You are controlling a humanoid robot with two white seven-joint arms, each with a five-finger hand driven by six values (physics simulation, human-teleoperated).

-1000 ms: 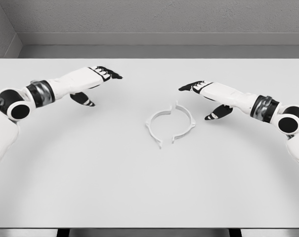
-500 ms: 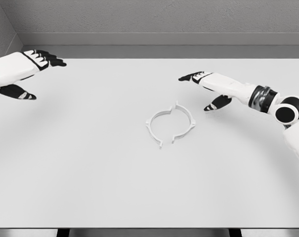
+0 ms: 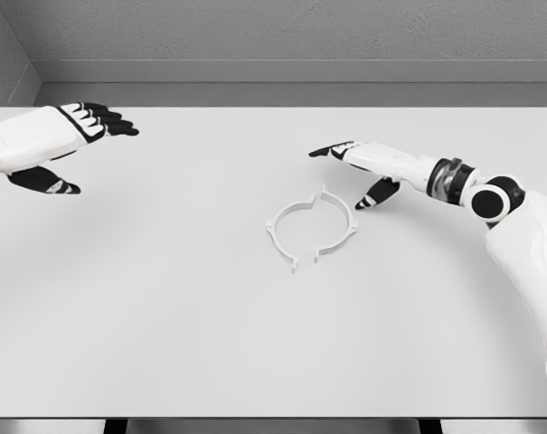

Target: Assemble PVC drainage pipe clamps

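Here, a head-camera view looks down on a wide white table (image 3: pixel 165 316) set against a grey wall (image 3: pixel 282 32). Near the middle of the table, slightly right of centre, lie two white half-ring clamp pieces. The left clamp half (image 3: pixel 285 231) and the right clamp half (image 3: pixel 338 226) face each other with their open sides inward, so together they outline a rough circle. They do not quite meet: small gaps show at the far end and at the near end, and the two halves sit a little offset from one another. Each half has small tabs at its ends.

The right robot hand (image 3: pixel 359 167) reaches in from the right on a white arm with a black and grey wrist joint. It is just beyond and to the right of the clamp pieces. Its dark-tipped fingers (image 3: pixel 325 150) are stretched out pointing left, and its thumb (image 3: pixel 374 193) angles down toward the table near the right clamp half without touching it. The hand is relaxed and holds nothing.

The left robot hand (image 3: pixel 56 145) shows at the far left edge, well apart from the clamp pieces. Its fingers are extended toward the right, thumb hanging below, also spread and empty.
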